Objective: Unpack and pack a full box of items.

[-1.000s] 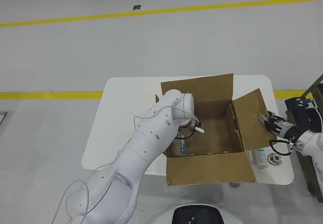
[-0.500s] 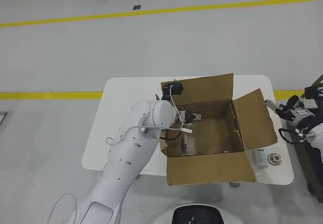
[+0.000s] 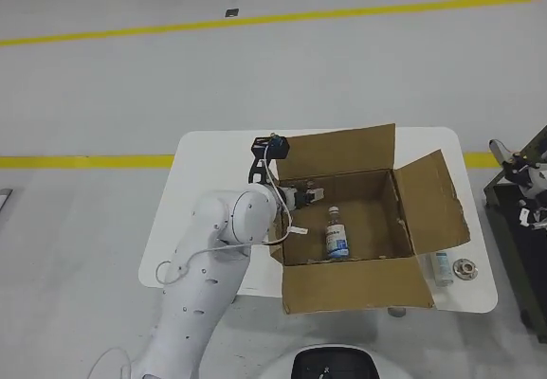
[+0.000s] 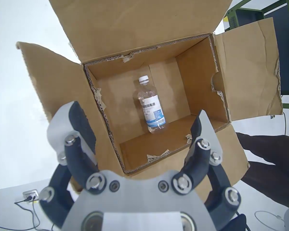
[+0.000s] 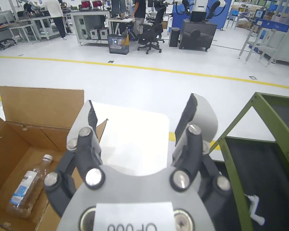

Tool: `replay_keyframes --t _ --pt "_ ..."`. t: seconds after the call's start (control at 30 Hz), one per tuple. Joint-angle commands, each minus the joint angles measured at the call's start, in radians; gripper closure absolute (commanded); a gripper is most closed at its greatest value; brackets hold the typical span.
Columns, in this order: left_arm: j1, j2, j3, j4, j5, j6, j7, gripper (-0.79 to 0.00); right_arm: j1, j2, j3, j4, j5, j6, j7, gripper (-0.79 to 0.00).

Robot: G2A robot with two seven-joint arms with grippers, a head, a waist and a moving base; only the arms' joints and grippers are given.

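Note:
An open cardboard box (image 3: 425,204) stands on the white table (image 3: 207,189). One clear bottle (image 3: 337,232) with a white cap and blue-white label lies on the box floor (image 4: 150,105) (image 5: 26,188). My left gripper (image 3: 309,195) hovers open above the box's left wall, holding nothing (image 4: 138,116). My right gripper (image 3: 505,156) is open and holds nothing, off the table's right edge beside a green cart (image 5: 142,104).
A second small bottle (image 3: 441,268) and a round ring-shaped part (image 3: 464,269) lie on the table right of the box. The green cart (image 5: 255,126) stands close at the right. The box's flaps (image 4: 139,13) spread outward on all sides.
My left arm has pulled up and back out of the box toward its left wall, uncovering the bottle. My right arm has drawn away from the right flap toward the cart.

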Motion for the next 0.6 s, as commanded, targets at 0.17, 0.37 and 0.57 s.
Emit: replay_keyframes --t 0.17,0.37,0.57 --pt "0.022 0.005 0.000 -0.032 0.021 -0.058 0.043 -0.785 -0.012 -0.002 -0.020 0.008 0.014 0.005 0.013 0.000" --pt "0.027 0.015 -0.007 -0.129 0.088 -0.110 -0.002 -0.785 -0.018 -0.002 -0.038 0.014 0.009 0.006 0.011 0.000" --pt "0.040 0.027 -0.047 -0.139 0.170 -0.126 -0.072 -0.785 -0.017 -0.002 -0.045 0.017 0.011 0.009 0.010 0.000"
